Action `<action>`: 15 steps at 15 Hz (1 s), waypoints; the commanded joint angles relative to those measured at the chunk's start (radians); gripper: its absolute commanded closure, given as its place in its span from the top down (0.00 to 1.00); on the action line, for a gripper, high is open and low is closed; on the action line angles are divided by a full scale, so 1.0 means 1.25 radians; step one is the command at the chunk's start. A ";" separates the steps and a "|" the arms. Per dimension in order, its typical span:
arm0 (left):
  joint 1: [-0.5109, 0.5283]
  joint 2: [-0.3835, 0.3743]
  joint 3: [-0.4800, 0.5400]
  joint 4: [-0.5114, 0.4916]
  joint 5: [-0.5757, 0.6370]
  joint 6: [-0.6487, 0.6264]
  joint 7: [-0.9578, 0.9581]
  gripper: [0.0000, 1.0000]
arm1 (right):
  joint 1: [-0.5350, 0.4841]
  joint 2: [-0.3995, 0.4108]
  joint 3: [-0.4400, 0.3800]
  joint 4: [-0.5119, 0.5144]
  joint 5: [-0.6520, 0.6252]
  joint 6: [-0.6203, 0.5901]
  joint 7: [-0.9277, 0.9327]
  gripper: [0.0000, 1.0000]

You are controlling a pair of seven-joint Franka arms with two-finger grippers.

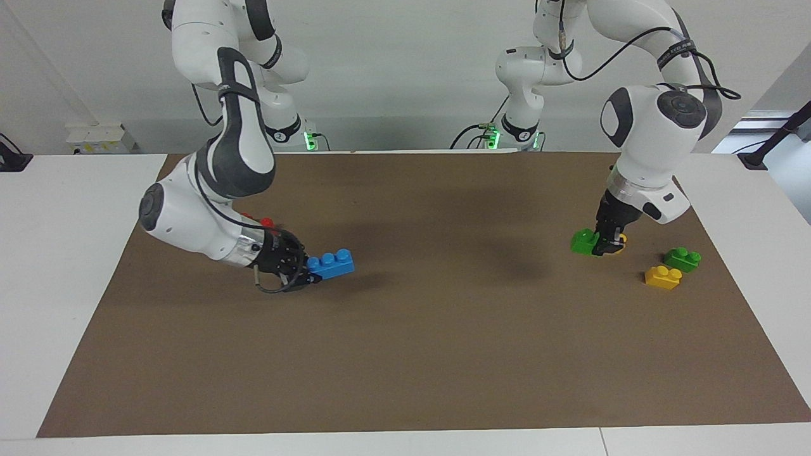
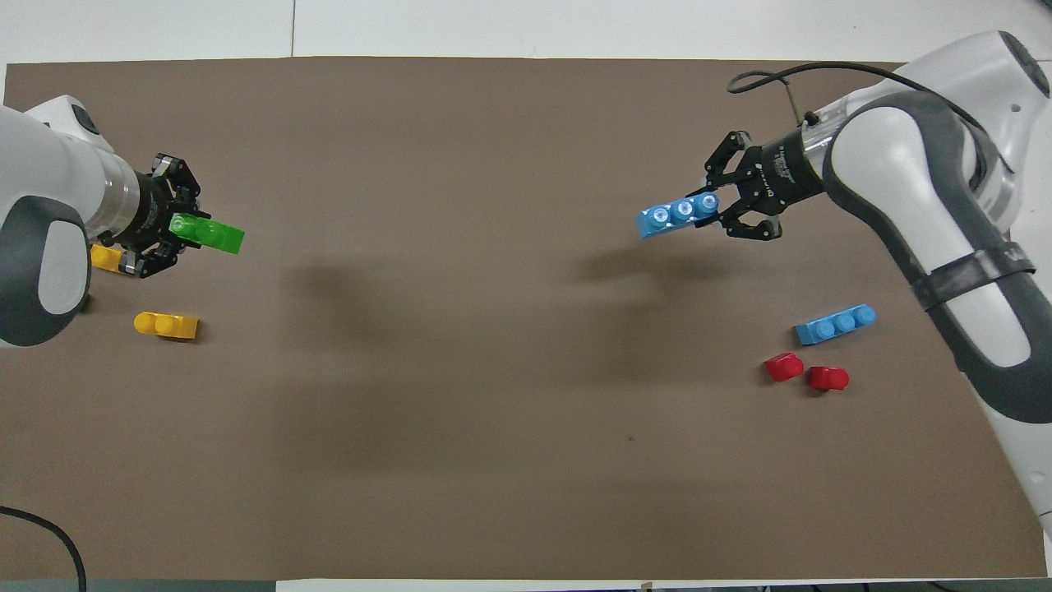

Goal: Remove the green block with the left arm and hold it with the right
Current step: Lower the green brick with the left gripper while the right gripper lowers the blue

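Pretty much done: left gripper (image 1: 605,246) clamps green block (image 1: 583,241) near mat edge, right gripper (image 1: 303,271) grips blue brick (image 1: 331,264).

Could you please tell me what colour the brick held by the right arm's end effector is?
Blue: the three-stud brick in the right end effector, clearest in the overhead view.

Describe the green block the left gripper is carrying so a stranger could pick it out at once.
Start at the brown mat and go to the left arm's end, where yellow bricks and another green brick lie. The green block is the one pinched in the left gripper. Unlike that other green brick, it is gripped, not lying loose.
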 commanded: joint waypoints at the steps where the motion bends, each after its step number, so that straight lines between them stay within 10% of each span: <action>1: 0.030 0.036 -0.005 -0.023 -0.012 0.062 0.071 0.00 | -0.065 -0.012 0.009 -0.055 -0.017 -0.001 -0.098 0.00; 15: 0.076 0.202 -0.005 -0.010 0.051 0.233 0.132 0.00 | -0.171 0.029 -0.004 -0.193 -0.021 0.121 -0.256 0.00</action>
